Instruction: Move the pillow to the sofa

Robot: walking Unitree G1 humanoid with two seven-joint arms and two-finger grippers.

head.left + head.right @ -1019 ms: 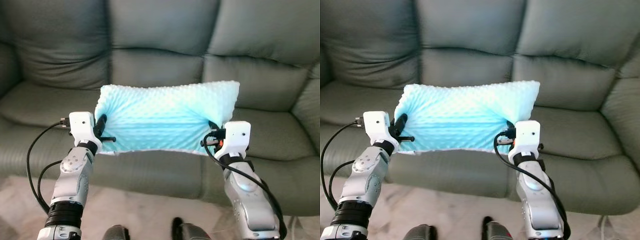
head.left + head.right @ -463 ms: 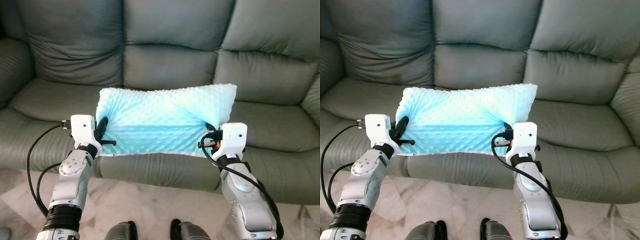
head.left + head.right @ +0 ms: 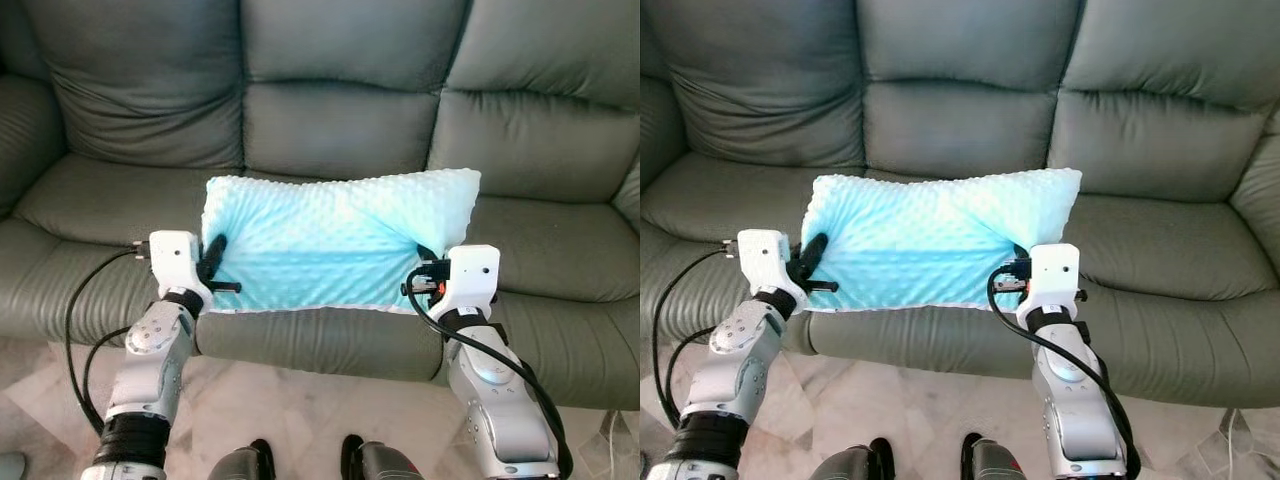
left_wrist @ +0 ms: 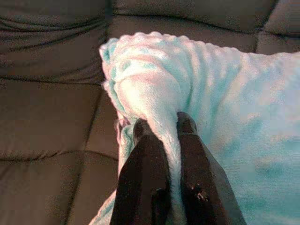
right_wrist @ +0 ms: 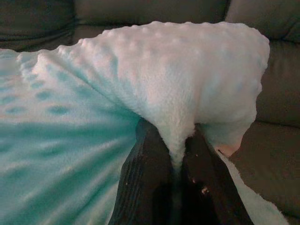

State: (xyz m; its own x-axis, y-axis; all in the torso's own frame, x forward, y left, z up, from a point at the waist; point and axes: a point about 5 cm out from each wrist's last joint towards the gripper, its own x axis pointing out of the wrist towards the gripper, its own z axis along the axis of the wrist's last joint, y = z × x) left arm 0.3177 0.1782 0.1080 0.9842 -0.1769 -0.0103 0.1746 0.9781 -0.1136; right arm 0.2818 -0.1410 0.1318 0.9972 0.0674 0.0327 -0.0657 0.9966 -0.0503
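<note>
A light-blue bumpy pillow (image 3: 330,240) hangs stretched between my two arms, above the front of the grey-green sofa's middle seat (image 3: 130,200). My left gripper (image 3: 213,262) is shut on the pillow's left edge; in the left wrist view its fingers (image 4: 145,164) pinch a fold of the fabric. My right gripper (image 3: 424,268) is shut on the pillow's right edge, and the right wrist view has its fingers (image 5: 150,164) clamped on a fold of the pillow (image 5: 154,84).
The sofa's back cushions (image 3: 340,60) rise behind the pillow, with seat cushions to the left and right (image 3: 560,250). Pale marble floor (image 3: 300,410) lies in front of the sofa, with my feet (image 3: 300,465) on it.
The view has shifted slightly, so the camera moved a little. The pillow stays held at both ends, in much the same place over the seat.
</note>
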